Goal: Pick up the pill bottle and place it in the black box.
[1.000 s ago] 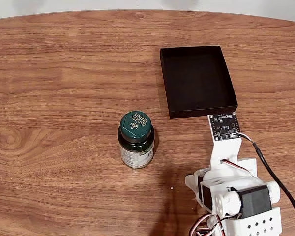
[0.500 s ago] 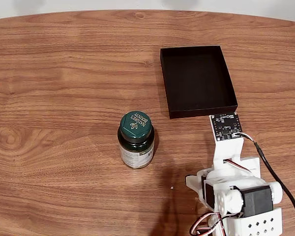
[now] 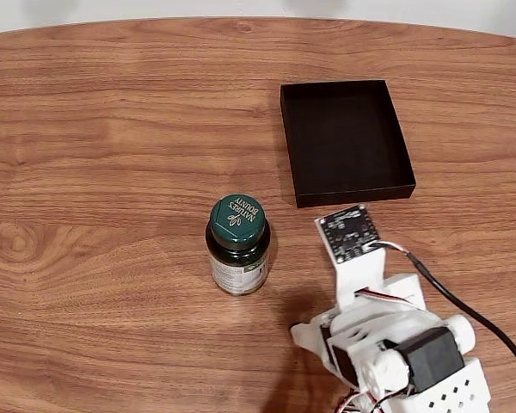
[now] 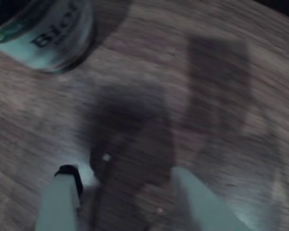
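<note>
The broad wood-grain table (image 3: 112,129) with its curved far edge spans the fixed view, and its blurred brown surface (image 4: 221,96) lies under the arm in the wrist view. At the lower right of the fixed view sits the white plastic robot arm (image 3: 396,344), with black servo blocks, a small dark circuit board at its upper end and a black cable trailing off to the right; it leans toward the upper left. The shallow matte black rectangular box (image 3: 347,142) with low walls lies flat on the table above the arm — its near wall is just beyond the circuit board, not touching it.

The small dark green pill bottle (image 3: 237,245), with a green screw cap printed in pale letters and a white label, stands upright on the table, left of the arm and down-left of the box, apart from both. In the wrist view its labelled base (image 4: 43,33) shows at the upper left, blurred.

The gripper (image 4: 130,185) rises from the bottom of the wrist view — its two pale fingers (image 4: 58,202) stand spread with bare table between them, grasping nothing.
</note>
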